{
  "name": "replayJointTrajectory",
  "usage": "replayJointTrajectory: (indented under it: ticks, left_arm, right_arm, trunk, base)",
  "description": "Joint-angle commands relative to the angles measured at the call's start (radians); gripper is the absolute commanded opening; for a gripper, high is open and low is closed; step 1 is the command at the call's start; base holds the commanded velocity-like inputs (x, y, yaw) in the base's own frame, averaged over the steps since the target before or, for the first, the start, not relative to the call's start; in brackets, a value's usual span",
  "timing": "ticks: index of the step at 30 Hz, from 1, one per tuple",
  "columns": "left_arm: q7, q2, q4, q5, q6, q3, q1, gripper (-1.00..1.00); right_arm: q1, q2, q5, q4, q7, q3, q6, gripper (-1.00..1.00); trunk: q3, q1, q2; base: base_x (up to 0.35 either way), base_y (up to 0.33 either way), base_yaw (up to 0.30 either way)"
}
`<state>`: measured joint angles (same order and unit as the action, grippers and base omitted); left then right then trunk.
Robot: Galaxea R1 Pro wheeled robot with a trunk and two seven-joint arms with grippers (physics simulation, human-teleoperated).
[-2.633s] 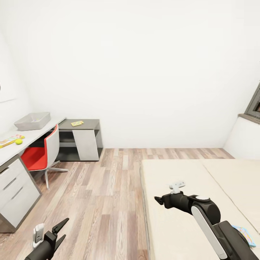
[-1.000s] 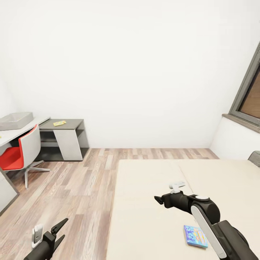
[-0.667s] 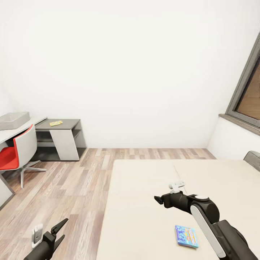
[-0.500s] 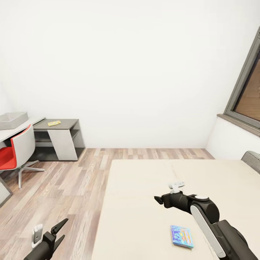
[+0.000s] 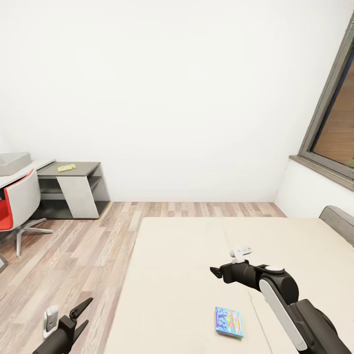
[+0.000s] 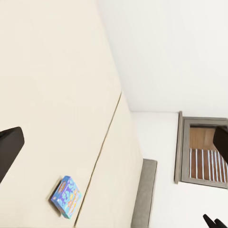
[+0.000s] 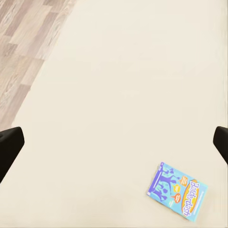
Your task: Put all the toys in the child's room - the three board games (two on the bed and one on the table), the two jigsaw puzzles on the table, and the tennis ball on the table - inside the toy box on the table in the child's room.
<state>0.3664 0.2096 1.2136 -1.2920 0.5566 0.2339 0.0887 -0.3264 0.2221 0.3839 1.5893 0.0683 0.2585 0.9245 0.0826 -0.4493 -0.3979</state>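
Observation:
A blue "Balderdash" board game [image 5: 229, 322] lies flat on the beige bed [image 5: 187, 255], just below and slightly right of my right gripper [image 5: 215, 272]. That gripper hovers over the mattress, open and empty. The right wrist view has the same box [image 7: 179, 189] on the mattress, off to one side of the wide-spread fingers. It also lies near the mattress seam in the left wrist view [image 6: 65, 196]. My left gripper [image 5: 78, 313] hangs open over the floor beside the bed. The grey toy box [image 5: 12, 163] sits on the white table [image 5: 37, 167] at the far left edge.
A low dark grey cabinet [image 5: 78, 173] carrying a small yellow flat item [image 5: 66, 167] stands against the back wall. A red and white chair [image 5: 17, 204] is at the table. Wood floor [image 5: 73, 246] runs left of the bed. Grey headboard [image 5: 338, 221] and window [image 5: 334, 132] are at the right.
The camera has swung right: table, chair and cabinet slid left, the bed and window take up more of the view, and the blue box slid left too. Both arms keep their pose.

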Motion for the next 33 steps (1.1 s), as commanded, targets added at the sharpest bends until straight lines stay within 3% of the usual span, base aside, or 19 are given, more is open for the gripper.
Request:
replayJointTrajectory:
  ticks: [1, 12, 27, 33]
  left_arm:
    - [-0.002, 0.000, 0.001, -0.007, 0.008, 0.001, 0.000, 1.00]
    - [0.000, -0.001, 0.000, -0.007, 0.007, 0.002, 0.000, 1.00]
    - [-0.004, -0.004, 0.000, -0.007, 0.007, 0.000, -0.001, 1.00]
    - [-0.006, -0.005, 0.000, -0.006, 0.007, 0.000, -0.004, 1.00]
  right_arm:
    - [-0.001, 0.001, -0.007, 0.000, 0.007, 0.000, 0.004, 1.00]
    - [-0.003, 0.002, -0.007, -0.011, 0.006, -0.001, 0.004, 1.00]
    - [-0.003, 0.007, -0.004, -0.013, 0.008, -0.002, 0.005, 1.00]
    - [-0.003, 0.004, -0.002, -0.013, 0.011, -0.022, 0.015, 1.00]
  trunk:
    - [0.002, -0.001, -0.002]
    - [0.002, -0.001, -0.002]
    - [0.002, -0.001, -0.002]
    - [0.002, -0.001, -0.002]
  base:
    - [0.000, -0.272, 0.000]
    - [0.000, -0.238, 0.000]
    - [-0.019, -0.046, 0.000]
    - [-0.032, -0.020, 0.000]
